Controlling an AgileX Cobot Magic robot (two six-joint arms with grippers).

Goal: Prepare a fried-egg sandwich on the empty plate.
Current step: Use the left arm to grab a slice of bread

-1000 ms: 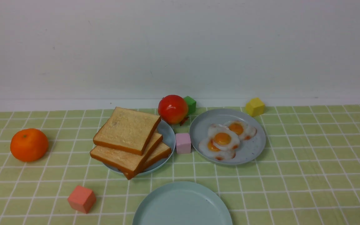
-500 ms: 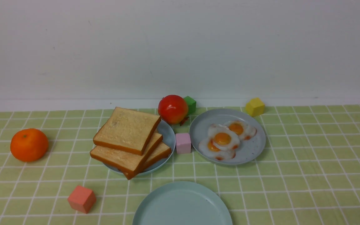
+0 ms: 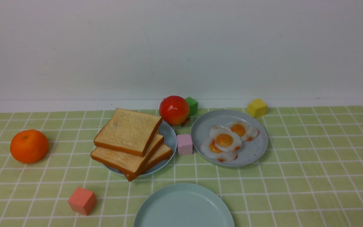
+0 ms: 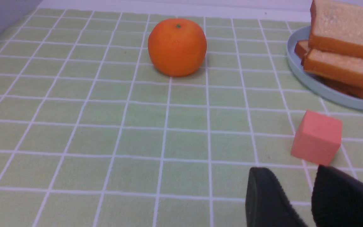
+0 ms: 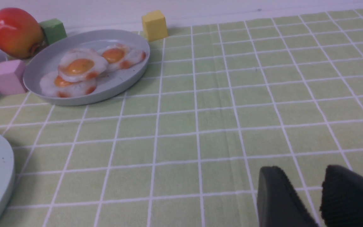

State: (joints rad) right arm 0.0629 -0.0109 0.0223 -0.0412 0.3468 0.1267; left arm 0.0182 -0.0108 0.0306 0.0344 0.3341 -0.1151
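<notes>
The empty plate (image 3: 184,206) sits bare at the near edge of the table (image 3: 310,176). Behind it, three toast slices (image 3: 128,130) are stacked on a blue plate (image 3: 170,135). To their right, three fried eggs (image 3: 225,141) overlap on a greyer plate (image 3: 254,151). The left end effector (image 4: 291,172) and right end effector (image 5: 301,170) hover low over the cloth, each holding nothing, fingers seemingly a narrow gap apart.
</notes>
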